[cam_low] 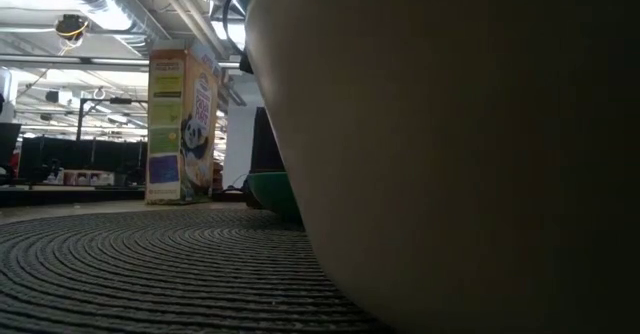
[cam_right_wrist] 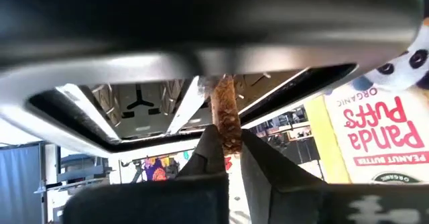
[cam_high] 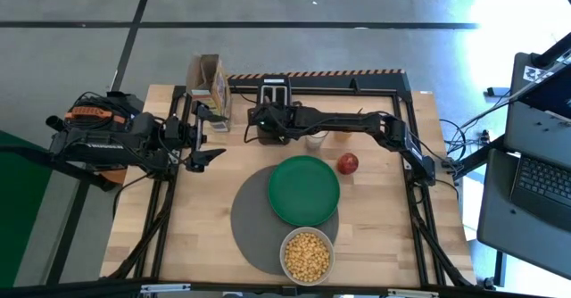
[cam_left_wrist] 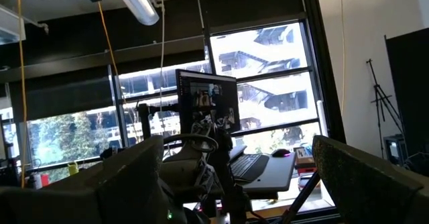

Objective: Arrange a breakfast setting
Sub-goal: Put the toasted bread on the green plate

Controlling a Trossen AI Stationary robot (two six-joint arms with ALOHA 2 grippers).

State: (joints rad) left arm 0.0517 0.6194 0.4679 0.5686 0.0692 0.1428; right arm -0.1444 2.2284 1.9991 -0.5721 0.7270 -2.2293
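Observation:
The round grey mat (cam_high: 254, 222) lies at the table's near middle. On it sit the green plate (cam_high: 303, 189) and the pale bowl (cam_high: 307, 255) filled with yellow cereal (cam_high: 306, 257). The red apple (cam_high: 348, 163) rests on the table to the right of the plate. My right gripper (cam_right_wrist: 231, 150) reaches across to the black toaster (cam_high: 272, 93) at the far edge and is shut on the brown toast slice (cam_right_wrist: 224, 110). My left gripper (cam_high: 207, 133) waits open at the table's left, tipped upward (cam_left_wrist: 241, 184). My right gripper pinches the toast slice between its two fingers, one on each flat face, at the slice's free end (cam_right_wrist: 226, 131). The slice shows edge-on. The fingers slant down at it from the table's right. The slice's other end reaches into the toaster's slot (cam_right_wrist: 201, 76).
A cereal box (cam_high: 212, 88) stands left of the toaster at the far edge. An orange cup (cam_high: 342, 136) and a clear cup (cam_high: 314, 140) stand under my right arm, behind the plate. In the low view the bowl (cam_low: 450, 154) fills the right side. Bare wood lies at the near left.

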